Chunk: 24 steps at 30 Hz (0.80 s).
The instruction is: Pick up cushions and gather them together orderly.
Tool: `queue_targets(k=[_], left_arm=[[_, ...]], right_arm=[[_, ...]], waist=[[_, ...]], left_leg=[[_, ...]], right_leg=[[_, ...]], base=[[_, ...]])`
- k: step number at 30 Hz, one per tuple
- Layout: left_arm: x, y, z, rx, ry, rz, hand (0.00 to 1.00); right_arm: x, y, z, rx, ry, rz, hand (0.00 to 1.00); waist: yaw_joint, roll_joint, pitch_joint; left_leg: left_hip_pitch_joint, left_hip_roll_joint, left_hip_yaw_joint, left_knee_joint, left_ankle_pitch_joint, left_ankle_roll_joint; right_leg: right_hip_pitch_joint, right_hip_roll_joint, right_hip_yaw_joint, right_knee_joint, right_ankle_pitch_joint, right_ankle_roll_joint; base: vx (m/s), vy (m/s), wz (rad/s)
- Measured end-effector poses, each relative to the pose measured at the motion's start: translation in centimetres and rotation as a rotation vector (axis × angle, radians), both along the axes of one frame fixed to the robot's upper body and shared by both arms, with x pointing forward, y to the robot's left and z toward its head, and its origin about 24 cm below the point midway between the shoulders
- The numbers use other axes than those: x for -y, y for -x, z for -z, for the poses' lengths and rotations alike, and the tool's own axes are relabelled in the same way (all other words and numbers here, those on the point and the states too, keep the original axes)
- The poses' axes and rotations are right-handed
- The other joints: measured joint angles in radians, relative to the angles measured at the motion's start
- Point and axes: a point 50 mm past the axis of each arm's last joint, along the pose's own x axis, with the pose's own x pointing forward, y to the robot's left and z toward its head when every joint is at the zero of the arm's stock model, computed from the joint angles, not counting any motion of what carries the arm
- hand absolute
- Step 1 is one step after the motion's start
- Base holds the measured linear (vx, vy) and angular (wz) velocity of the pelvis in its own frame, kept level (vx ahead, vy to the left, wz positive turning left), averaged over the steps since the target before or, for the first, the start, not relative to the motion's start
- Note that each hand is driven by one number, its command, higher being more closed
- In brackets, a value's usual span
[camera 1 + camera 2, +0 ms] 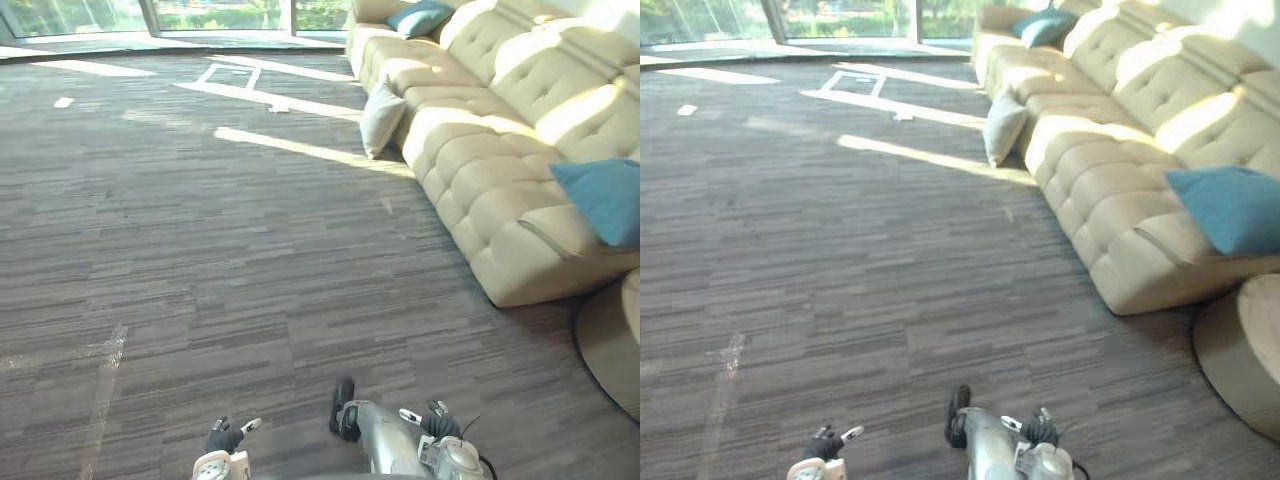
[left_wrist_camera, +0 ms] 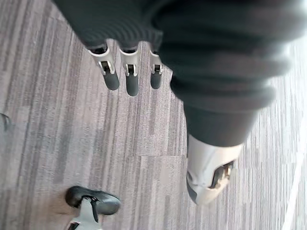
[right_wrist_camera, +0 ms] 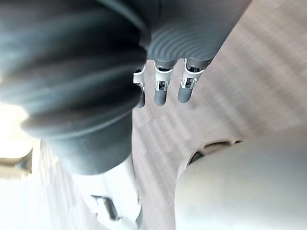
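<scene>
A cream tufted sofa (image 1: 480,160) stands on grey striped carpet (image 1: 200,250) beside a round pouf (image 1: 612,345).

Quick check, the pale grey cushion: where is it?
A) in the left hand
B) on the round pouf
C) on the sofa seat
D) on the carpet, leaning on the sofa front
D: the pale grey cushion stands on the carpet and leans against the front of the sofa; the left hand and right hand hold nothing.

You see dark ribbed covers (image 2: 211,52) on the left hand (image 2: 128,71) and right hand (image 3: 160,87). Their silver fingers (image 3: 189,80) end in dark rounded tips.
</scene>
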Motion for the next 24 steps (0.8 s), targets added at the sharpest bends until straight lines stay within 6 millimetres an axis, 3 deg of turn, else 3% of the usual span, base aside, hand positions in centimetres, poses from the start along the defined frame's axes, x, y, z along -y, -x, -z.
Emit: queue_targets(k=[1, 2, 3, 4, 6, 7, 9, 10, 11, 13, 14, 15, 16, 18, 19, 20, 21, 22, 24], left_arm=[[0.3, 0.0, 0.0, 0.005, 0.011, -0.017, 0.0], [0.6, 0.0, 0.0, 0.006, 0.028, -0.045, 0.0], [0.4, 0.1, 0.0, 0.01, 0.029, -0.072, 0.0], [0.1, -0.2, -0.2, 0.029, 0.021, -0.084, 0.0], [-0.7, -0.5, -0.6, 0.05, -0.004, -0.085, 0.0], [-1.5, -0.5, -0.8, 0.065, -0.027, -0.082, 0.0], [-1.7, -0.8, -1.1, 0.081, -0.035, -0.081, 0.0], [-1.5, -1.4, -1.3, 0.108, -0.03, -0.076, 0.0], [-1.4, -1.7, -1.4, 0.12, -0.029, -0.069, 0.0], [-1.1, -1.7, -1.4, 0.123, -0.026, -0.064, 0.0], [-1.1, -1.7, -1.4, 0.125, -0.021, -0.075, 0.0], [-1.3, -1.9, -1.5, 0.133, -0.021, -0.083, 0.0], [-1.5, -2.1, -1.6, 0.135, -0.028, -0.075, 0.0], [-1.8, -2.3, -1.7, 0.136, -0.041, -0.058, 0.0], [-2.0, -2.5, -1.7, 0.132, -0.051, -0.045, 0.0], [-2.3, -2.7, -1.6, 0.119, -0.062, -0.022, 0.0], [-2.5, -2.7, -1.5, 0.107, -0.067, -0.019, 0.0], [-2.5, -2.3, -1.3, 0.086, -0.063, -0.02, 0.0], [-2.2, -1.7, -0.9, 0.052, -0.055, -0.017, 0.0]], right_arm=[[0.4, -0.2, -0.1, 0.005, 0.01, -0.002, 0.0], [0.6, -0.3, -0.3, 0.008, 0.019, -0.003, 0.0], [0.9, -0.4, -0.3, 0.0, 0.027, -0.01, 0.0], [0.6, -0.4, -0.2, -0.009, 0.022, -0.016, 0.0], [-0.7, -0.2, 0.2, -0.022, -0.014, -0.028, 0.0], [-1.8, -0.1, 0.5, -0.033, -0.043, -0.034, 0.0], [-2.7, -0.4, 0.6, -0.035, -0.062, -0.053, 0.0], [-3.0, -0.5, 0.8, -0.054, -0.073, -0.06, 0.0], [-3.1, -0.4, 0.9, -0.069, -0.075, -0.06, 0.0], [-3.0, -0.1, 1.1, -0.086, -0.067, -0.061, 0.0], [-2.9, 0.1, 1.2, -0.093, -0.058, -0.059, 0.0], [-3.2, 0.2, 1.3, -0.102, -0.066, -0.058, 0.0], [-3.5, 0.6, 1.5, -0.112, -0.074, -0.057, 0.0], [-3.2, 1.1, 1.6, -0.122, -0.072, -0.034, 0.0], [-2.9, 1.2, 1.6, -0.123, -0.073, -0.014, 0.0], [-2.7, 1.1, 1.6, -0.12, -0.07, -0.008, 0.0], [-2.5, 1.0, 1.5, -0.109, -0.067, -0.005, 0.0], [-2.4, 0.8, 1.3, -0.097, -0.06, -0.006, 0.0], [-1.8, 0.8, 1.1, -0.079, -0.041, -0.006, 0.0]], waist=[[0.0, 0.024, 0.005], [-0.002, 0.046, 0.013], [0.007, 0.059, 0.021], [0.014, 0.066, 0.03], [0.028, 0.02, 0.039], [0.033, -0.006, 0.025], [0.04, -0.007, 0.021], [0.057, -0.004, 0.031], [0.067, -0.007, 0.032], [0.079, 0.002, 0.029], [0.088, 0.009, 0.023], [0.1, 0.002, 0.013], [0.097, -0.03, 0.003], [0.093, -0.062, -0.002], [0.093, -0.08, 0.007], [0.078, -0.101, 0.018], [0.066, -0.107, 0.026], [0.062, -0.103, 0.031], [0.056, -0.078, 0.03]], left_leg=[[-0.067, 0.019, -0.002, 0.188, 0.066, -0.012], [-0.14, 0.044, -0.008, 0.364, 0.172, -0.041], [-0.253, 0.097, 0.003, 0.617, 0.252, -0.081], [-0.312, 0.141, 0.039, 0.762, 0.221, -0.065], [-0.414, 0.166, 0.104, 0.844, 0.161, -0.053], [-0.494, 0.169, 0.147, 0.807, 0.132, -0.044], [-0.595, 0.162, 0.182, 0.673, 0.096, -0.027], [-0.645, 0.135, 0.206, 0.425, 0.08, -0.011], [-0.66, 0.111, 0.208, 0.278, 0.099, 0.0], [-0.66, 0.061, 0.192, -0.102, 0.235, 0.0], [-0.684, 0.063, 0.176, -0.155, 0.29, 0.008], [-0.694, 0.05, 0.171, -0.11, 0.366, 0.015], [-0.708, 0.028, 0.182, -0.07, 0.379, 0.032], [-0.695, -0.013, 0.205, -0.021, 0.329, 0.101], [-0.657, -0.041, 0.205, -0.013, 0.286, 0.107], [-0.596, -0.079, 0.196, -0.01, 0.237, 0.115], [-0.531, -0.101, 0.181, -0.006, 0.196, 0.108], [-0.474, -0.106, 0.176, -0.011, 0.166, 0.108], [-0.334, -0.1, 0.16, -0.063, 0.106, 0.125]], right_leg=[[0.035, 0.009, -0.009, 0.018, -0.057, -0.003], [0.085, 0.027, -0.012, 0.0, -0.086, -0.003], [0.166, 0.062, -0.007, -0.043, -0.115, -0.009], [0.251, 0.085, 0.006, -0.083, -0.124, -0.014], [0.391, 0.088, 0.038, -0.175, -0.125, -0.016], [0.466, 0.084, 0.065, -0.253, -0.124, -0.015], [0.558, 0.084, 0.092, -0.351, -0.12, -0.009], [0.619, 0.071, 0.118, -0.402, -0.117, -0.002], [0.647, 0.059, 0.126, -0.416, -0.122, 0.006], [0.716, 0.049, 0.159, -0.458, -0.137, 0.034], [0.753, 0.052, 0.183, -0.474, -0.162, 0.073], [0.769, 0.034, 0.197, -0.474, -0.18, 0.094], [0.758, -0.003, 0.209, -0.439, -0.182, 0.098], [0.661, -0.064, 0.225, -0.181, -0.162, 0.131], [0.597, -0.099, 0.239, 0.003, -0.107, 0.179], [0.51, -0.128, 0.268, 0.243, 0.018, 0.189], [0.435, -0.151, 0.264, 0.439, 0.019, 0.187], [0.392, -0.156, 0.255, 0.517, 0.0, 0.188], [0.278, -0.153, 0.183, 0.546, -0.076, 0.167]], base=[[0.81, -0.184, 0.33], [0.78, -0.152, 0.09], [0.75, -0.108, -0.09], [0.85, -0.118, -0.28], [0.64, -0.103, -0.37], [0.61, -0.085, -0.47], [0.69, -0.025, -0.57], [0.62, 0.059, -0.57], [0.72, 0.113, -0.65], [0.52, 0.151, -0.56], [0.62, 0.258, -0.69], [0.64, 0.277, -0.59], [0.66, 0.3, -0.36], [0.75, 0.355, 0.0], [0.67, 0.321, 0.35], [0.63, 0.274, 0.49], [0.6, 0.219, 0.44], [0.59, 0.197, 0.26], [0.58, 0.142, 0.11]])
